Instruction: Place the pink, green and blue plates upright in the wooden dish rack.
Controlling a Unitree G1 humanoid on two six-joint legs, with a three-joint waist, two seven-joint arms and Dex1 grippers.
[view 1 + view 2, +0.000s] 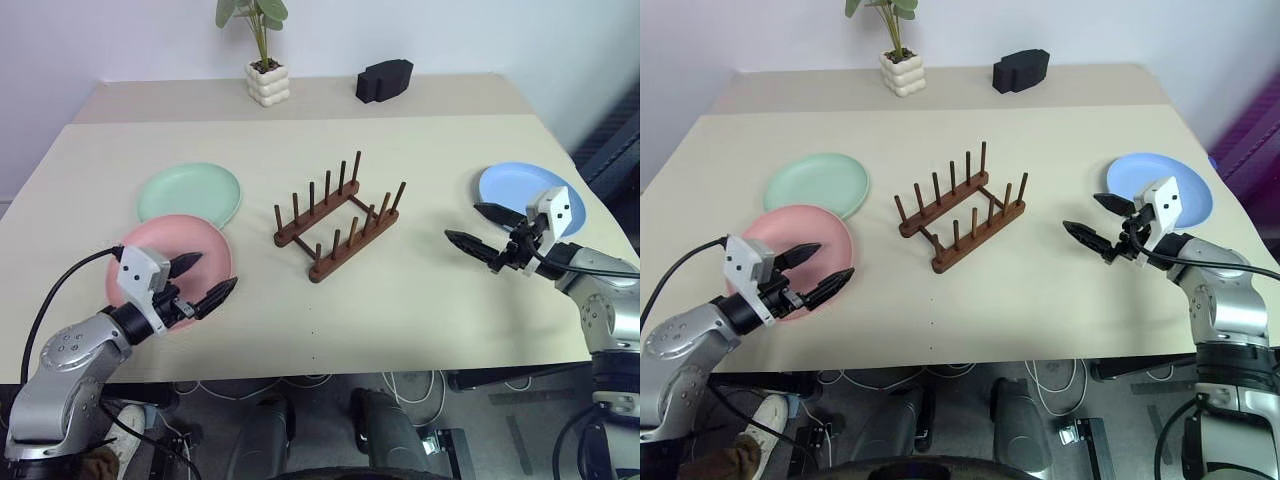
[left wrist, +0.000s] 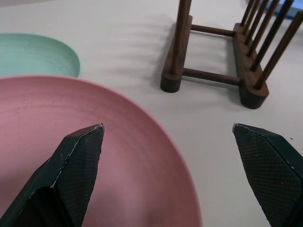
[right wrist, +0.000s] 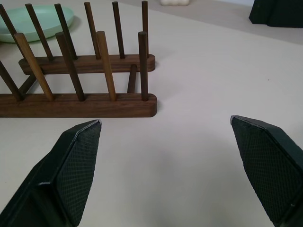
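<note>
We see the wooden dish rack (image 1: 338, 221) standing empty at the middle of the worktop (image 1: 420, 150). To the rack's left lies the green plate (image 1: 189, 194), flat, with the pink plate (image 1: 176, 258) just in front of it, their rims overlapping or touching. The blue plate (image 1: 520, 190) lies flat well to the rack's right. Our left gripper (image 1: 204, 279) hovers over the pink plate's near right edge, fingers (image 2: 78, 161) spread wide and holding nothing. Our right gripper (image 1: 478, 232) hangs between rack and blue plate, pointing toward the rack, fingers wide, empty. Behind the rack stand a potted plant (image 1: 262, 50) and a black block (image 1: 384, 80).
</note>
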